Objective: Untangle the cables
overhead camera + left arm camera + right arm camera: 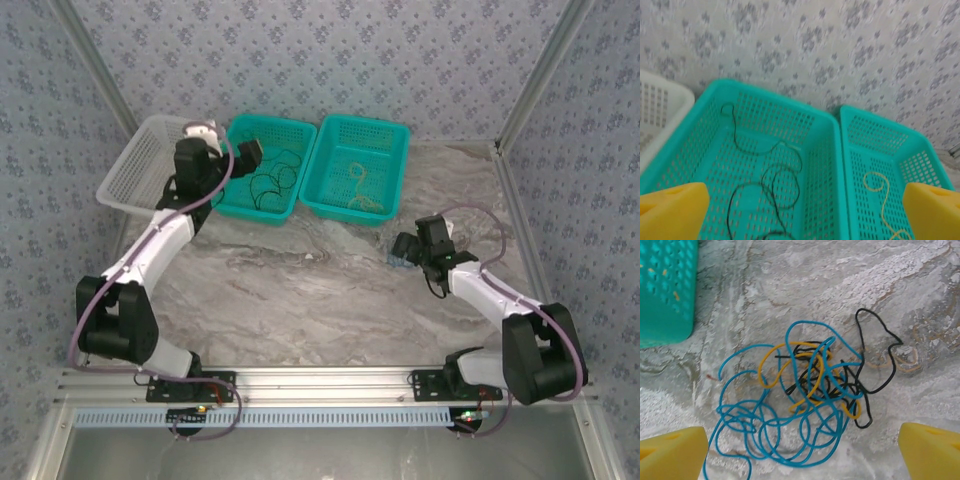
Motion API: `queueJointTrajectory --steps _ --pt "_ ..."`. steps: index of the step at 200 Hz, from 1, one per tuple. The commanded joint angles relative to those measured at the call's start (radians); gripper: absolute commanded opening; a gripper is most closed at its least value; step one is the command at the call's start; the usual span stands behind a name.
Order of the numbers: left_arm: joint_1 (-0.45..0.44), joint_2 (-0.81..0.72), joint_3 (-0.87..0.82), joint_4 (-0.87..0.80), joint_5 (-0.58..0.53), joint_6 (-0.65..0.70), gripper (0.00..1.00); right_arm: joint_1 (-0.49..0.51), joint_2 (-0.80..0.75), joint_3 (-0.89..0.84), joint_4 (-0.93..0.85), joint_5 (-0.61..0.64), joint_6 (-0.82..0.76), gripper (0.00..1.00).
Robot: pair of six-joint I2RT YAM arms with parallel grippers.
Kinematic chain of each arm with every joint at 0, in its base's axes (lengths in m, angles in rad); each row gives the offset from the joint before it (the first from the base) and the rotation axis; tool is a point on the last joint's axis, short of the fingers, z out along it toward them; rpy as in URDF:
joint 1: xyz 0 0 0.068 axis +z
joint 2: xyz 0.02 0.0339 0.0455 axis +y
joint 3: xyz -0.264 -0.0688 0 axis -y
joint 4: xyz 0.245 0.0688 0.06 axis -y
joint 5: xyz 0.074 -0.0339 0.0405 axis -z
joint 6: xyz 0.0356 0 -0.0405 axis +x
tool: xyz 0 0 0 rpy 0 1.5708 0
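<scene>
The tangled cables [805, 400] are seen on the table [840, 285] beneath the right gripper [802, 452], whose fingers are spread apart. The left gripper [802, 212], likewise spread and empty, is held over a basket [770, 95] in which a black cable [775, 185] is laid.

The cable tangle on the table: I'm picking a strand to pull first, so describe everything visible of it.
The tangle is a loose clump of thin, glossy cords lying flat on the marble-look table. A blue cable makes most of the loops, a yellow cable weaves through the middle, and a black cable loops out at one side. The open right gripper hovers over it, gripping nothing.
</scene>
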Motion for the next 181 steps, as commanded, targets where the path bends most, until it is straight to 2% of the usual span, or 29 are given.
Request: queueJointTrajectory --steps 1,54,73,131,181 --pt "-0.026 -0.123 -0.096 0.156 -0.06 -0.066 0.99 -0.025 0.026 0.039 -0.045 -0.02 0.024 1.0" --pt "-0.039 -0.325 -0.39 0.189 -0.063 -0.218 0.99 -0.107 0.118 0.112 -0.074 -0.14 -0.015 1.0" --pt "-0.039 -0.387 -0.464 0.173 -0.063 -0.235 0.99 -0.129 0.157 0.143 -0.077 -0.166 -0.035 0.99" --pt "-0.038 -0.536 -0.598 0.11 -0.105 -0.256 0.99 -0.145 0.263 0.213 -0.108 -0.156 -0.08 0.96" --pt "-0.036 -0.563 -0.619 0.062 -0.102 -0.246 0.99 -0.143 0.334 0.26 -0.152 -0.246 -0.185 0.94"
